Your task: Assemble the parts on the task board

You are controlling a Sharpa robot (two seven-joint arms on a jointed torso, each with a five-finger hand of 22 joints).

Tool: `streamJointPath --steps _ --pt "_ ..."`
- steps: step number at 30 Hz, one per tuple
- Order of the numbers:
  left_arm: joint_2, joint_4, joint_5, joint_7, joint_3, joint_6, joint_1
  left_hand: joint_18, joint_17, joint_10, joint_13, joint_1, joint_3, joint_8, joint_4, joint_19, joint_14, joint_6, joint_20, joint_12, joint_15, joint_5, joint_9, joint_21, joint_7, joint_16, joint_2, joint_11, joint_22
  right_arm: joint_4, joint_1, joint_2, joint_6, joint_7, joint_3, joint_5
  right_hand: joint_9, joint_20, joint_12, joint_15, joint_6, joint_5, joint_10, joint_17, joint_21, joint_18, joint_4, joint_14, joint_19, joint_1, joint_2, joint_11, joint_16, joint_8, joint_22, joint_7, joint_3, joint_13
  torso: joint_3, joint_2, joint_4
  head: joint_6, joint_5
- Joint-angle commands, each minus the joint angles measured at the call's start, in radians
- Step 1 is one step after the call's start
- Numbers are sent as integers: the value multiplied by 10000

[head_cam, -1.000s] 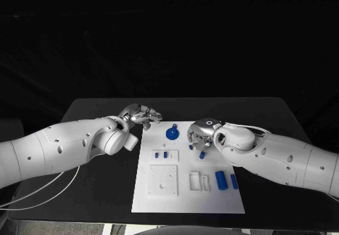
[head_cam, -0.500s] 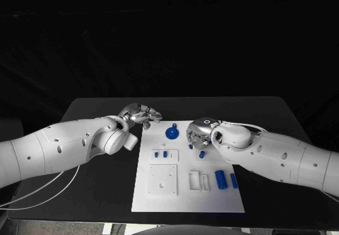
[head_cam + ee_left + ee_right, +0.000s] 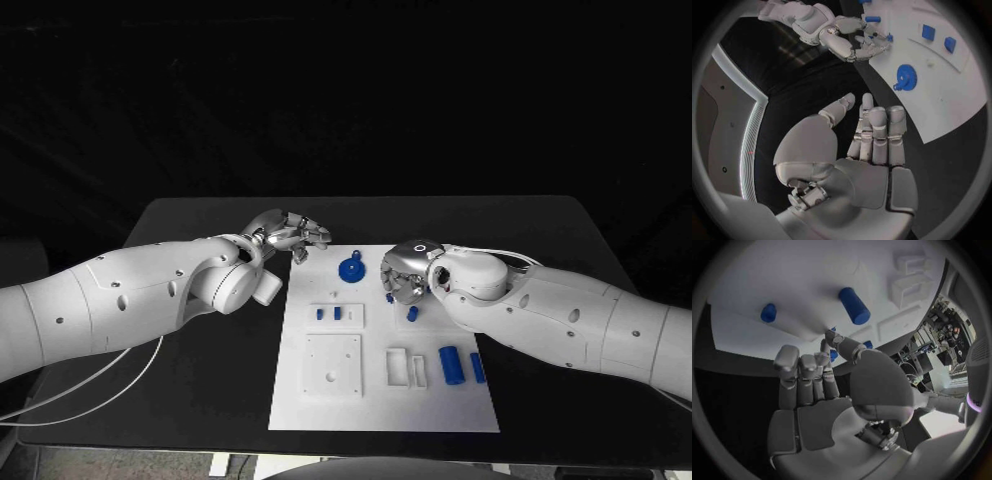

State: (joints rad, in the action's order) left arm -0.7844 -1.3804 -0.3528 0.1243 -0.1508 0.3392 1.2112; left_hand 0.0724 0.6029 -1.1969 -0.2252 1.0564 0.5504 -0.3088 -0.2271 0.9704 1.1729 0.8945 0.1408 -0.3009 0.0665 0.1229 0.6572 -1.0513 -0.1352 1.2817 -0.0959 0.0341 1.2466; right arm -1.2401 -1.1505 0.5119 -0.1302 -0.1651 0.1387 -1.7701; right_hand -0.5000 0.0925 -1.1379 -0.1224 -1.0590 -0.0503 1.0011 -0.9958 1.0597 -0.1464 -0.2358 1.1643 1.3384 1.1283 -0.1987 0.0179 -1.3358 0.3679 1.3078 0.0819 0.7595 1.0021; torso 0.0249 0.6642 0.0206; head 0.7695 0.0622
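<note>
- Two arms flank the task board point(image 3: 384, 400), which lies lengthwise down the middle of the black table point(image 3: 548, 230); judging by that, each hand covers its own side of the plate.
- Left hand point(image 3: 289, 234) hangs just off the board's far-left corner, over bare tabletop. Fingers apart and loosely curved, nothing in them. Looks parked clear so it doesn't block the other arm.
- Right hand point(image 3: 405, 275) sits low over the far-right part of the board, fingers bent down among the small parts there. Can't tell whether it has hold of anything: fingertips are hidden from the head camera, and the wrist camera shows no clear pinch.
- Blue gear point(image 3: 351, 270) lies flat near the board's far edge, between the two hands, touching neither.
- Blue cylinder point(image 3: 450, 365) and a slimmer blue peg point(image 3: 477, 369) lie side by side near the right edge, toward the near end; loose stock waiting, I'd guess.
- Two small blue pegs point(image 3: 329, 315) stand in the raised block by the left edge.
- One short blue piece point(image 3: 411, 316) lies just near-side of the right hand; likely its next pick.
</note>
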Motion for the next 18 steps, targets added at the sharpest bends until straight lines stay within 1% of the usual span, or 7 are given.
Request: streamJointPath --steps 1,6,11,18 --pt "6 -16 -12 27 4 -142 5 600 0 67 -12 -74 6 5 42 16 1 -30 189 50 -49 -33 -14 69 -68 -66 -19 168 -12 -9 6 0 360 13 6 -249 -12 -15 -25 42 -50 15 45 -23 71 -1154 -120 -11 -88 94 46 12 63 14 143 53 10 19 3 -2 4 21 14" --pt "2 -17 -12 22 3 -147 5 601 0 68 -14 -73 7 5 42 17 1 -33 188 53 -49 -34 -15 69 -69 -66 -20 168 -12 2 8 -13 392 39 11 -250 -15 -17 -26 41 -57 15 45 -32 76 -1154 -172 -11 -93 118 63 12 66 12 143 53 23 21 7 4 8 28 22" --pt "2 -20 -16 17 3 -139 5 602 1 69 -15 -72 8 5 42 17 1 -36 188 57 -50 -36 -16 69 -70 -66 -23 169 -11 37 38 -87 301 25 27 -251 -17 -20 -27 41 -59 16 45 -40 83 -1154 -209 -10 -94 124 66 12 68 10 145 54 21 24 11 4 7 28 26" --pt "-3 -38 -27 6 3 -149 5 606 1 73 -19 -61 12 4 35 18 2 -45 188 66 -51 -40 -19 69 -72 -65 -31 170 -9 118 77 -169 295 -58 43 -313 -20 -31 -30 45 -62 16 49 -51 93 -1154 -224 -6 -92 64 37 7 70 6 145 58 -17 27 13 7 0 37 34"
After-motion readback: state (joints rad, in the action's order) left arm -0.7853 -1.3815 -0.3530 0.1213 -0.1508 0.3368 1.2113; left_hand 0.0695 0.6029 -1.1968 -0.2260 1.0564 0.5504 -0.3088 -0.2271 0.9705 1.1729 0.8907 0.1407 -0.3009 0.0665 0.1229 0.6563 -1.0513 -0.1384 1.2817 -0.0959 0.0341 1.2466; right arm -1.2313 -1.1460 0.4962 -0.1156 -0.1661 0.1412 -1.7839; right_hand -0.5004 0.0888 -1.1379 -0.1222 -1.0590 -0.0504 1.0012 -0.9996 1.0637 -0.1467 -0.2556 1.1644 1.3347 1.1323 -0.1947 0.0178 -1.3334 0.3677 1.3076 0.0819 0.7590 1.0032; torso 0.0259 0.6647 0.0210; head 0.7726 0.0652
